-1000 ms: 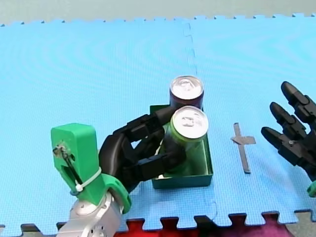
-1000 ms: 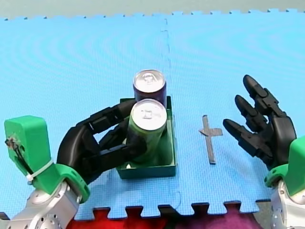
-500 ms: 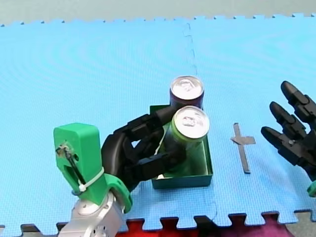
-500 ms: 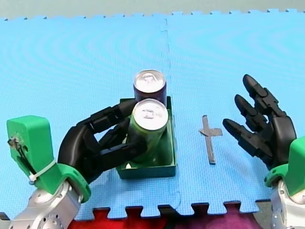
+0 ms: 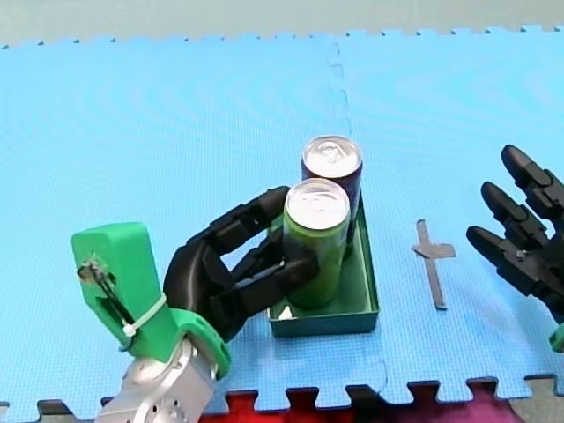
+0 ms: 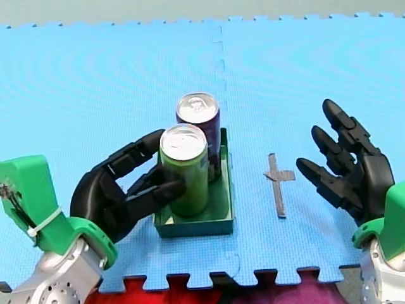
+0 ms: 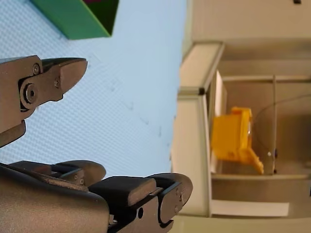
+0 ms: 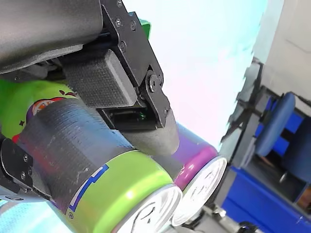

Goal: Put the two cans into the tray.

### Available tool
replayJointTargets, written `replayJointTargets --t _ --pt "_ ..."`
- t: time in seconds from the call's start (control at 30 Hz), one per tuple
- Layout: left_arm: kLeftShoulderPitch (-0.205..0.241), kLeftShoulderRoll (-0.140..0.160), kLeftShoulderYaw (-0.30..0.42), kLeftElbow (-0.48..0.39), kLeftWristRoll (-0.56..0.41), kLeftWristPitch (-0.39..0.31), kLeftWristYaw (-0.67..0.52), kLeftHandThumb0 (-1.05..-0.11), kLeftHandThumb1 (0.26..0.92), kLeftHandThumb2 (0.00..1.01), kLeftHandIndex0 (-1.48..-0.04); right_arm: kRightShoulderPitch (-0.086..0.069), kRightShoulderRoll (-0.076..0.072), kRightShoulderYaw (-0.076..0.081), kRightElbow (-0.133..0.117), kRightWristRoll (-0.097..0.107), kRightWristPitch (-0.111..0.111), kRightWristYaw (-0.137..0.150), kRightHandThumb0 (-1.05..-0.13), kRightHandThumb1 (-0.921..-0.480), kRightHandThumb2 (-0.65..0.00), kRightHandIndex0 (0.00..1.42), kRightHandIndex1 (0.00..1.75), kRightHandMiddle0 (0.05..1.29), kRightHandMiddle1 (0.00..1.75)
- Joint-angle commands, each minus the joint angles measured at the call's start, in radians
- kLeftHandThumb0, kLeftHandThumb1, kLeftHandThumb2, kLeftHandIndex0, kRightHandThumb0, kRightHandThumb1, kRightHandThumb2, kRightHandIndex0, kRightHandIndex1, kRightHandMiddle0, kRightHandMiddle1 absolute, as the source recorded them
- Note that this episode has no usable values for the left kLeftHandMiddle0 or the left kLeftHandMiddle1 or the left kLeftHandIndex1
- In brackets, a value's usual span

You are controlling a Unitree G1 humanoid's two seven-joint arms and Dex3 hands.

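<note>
A green can (image 5: 315,256) stands about upright in the green tray (image 5: 367,304), and my left hand (image 5: 238,264) is shut on it from the left. The second wrist view shows this hold close up, with finger pads (image 8: 99,80) pressed on the green can (image 8: 121,194) and the purple can (image 8: 194,165) right behind it. The purple can (image 5: 333,163) stands at the tray's far end, touching or nearly touching the green one; its base is hidden. My right hand (image 5: 520,238) is over the mat to the right of the tray, holding nothing.
The tray sits on a blue foam mat (image 5: 159,132). A grey tape cross (image 5: 434,260) lies on it between the tray and my right hand. The mat's jigsaw front edge (image 5: 352,392) runs just below the tray. A tray corner (image 7: 77,17) shows in the first wrist view.
The green can leaned to the right before and now stands more upright, shifted a little left with my left hand. The purple can and my right hand have not moved.
</note>
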Motion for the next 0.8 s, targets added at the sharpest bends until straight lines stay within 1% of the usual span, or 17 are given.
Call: replayJointTargets --t 0.0,0.23,0.43,0.47,0.53,0.57,0.67,0.77 --pt "0.009 -0.072 0.009 0.031 -0.016 -0.003 0.009 -0.523 0.864 0.00 -1.37 0.001 -0.010 -0.005 -0.010 0.008 0.009 0.001 -0.940 -0.917 0.000 0.42 0.00 0.37 0.00" --pt "0.013 -0.062 -0.007 0.040 -0.032 -0.027 0.006 -0.509 0.860 0.00 -1.37 0.003 -0.009 -0.005 -0.019 0.008 0.016 0.000 -0.938 -0.913 0.000 0.42 0.00 0.37 0.00" --pt "0.013 -0.056 -0.014 0.040 -0.030 -0.034 0.011 -0.507 0.855 0.00 -1.37 0.007 -0.008 -0.003 -0.033 0.006 0.027 -0.004 -0.936 -0.912 0.000 0.42 0.00 0.37 0.00" --pt "0.014 -0.055 -0.015 0.038 -0.030 -0.034 0.012 -0.508 0.853 0.00 -1.31 0.007 -0.008 -0.003 -0.033 0.005 0.028 -0.005 -0.936 -0.912 0.000 0.42 0.00 0.37 0.00" --pt "0.015 -0.053 -0.017 0.035 -0.029 -0.032 0.014 -0.508 0.852 0.00 -1.10 0.007 -0.007 -0.003 -0.033 0.005 0.029 -0.007 -0.936 -0.912 0.000 0.42 0.00 0.37 0.00" --pt "0.014 -0.050 -0.020 0.033 -0.026 -0.031 0.016 -0.510 0.852 0.00 -1.03 0.007 -0.006 -0.003 -0.033 0.005 0.030 -0.008 -0.936 -0.912 0.000 0.42 0.00 0.37 0.00" --pt "0.011 -0.030 -0.041 0.029 0.008 -0.038 0.016 -0.513 0.852 0.00 -0.97 0.009 -0.004 -0.004 -0.040 0.009 0.034 -0.006 -0.934 -0.912 0.000 0.42 0.00 0.37 0.00" --pt "0.014 -0.007 -0.074 0.013 0.074 -0.073 0.008 -0.517 0.854 0.00 -0.93 0.010 -0.003 -0.003 -0.043 0.011 0.038 -0.007 -0.931 -0.910 0.000 0.42 0.00 0.37 0.00"
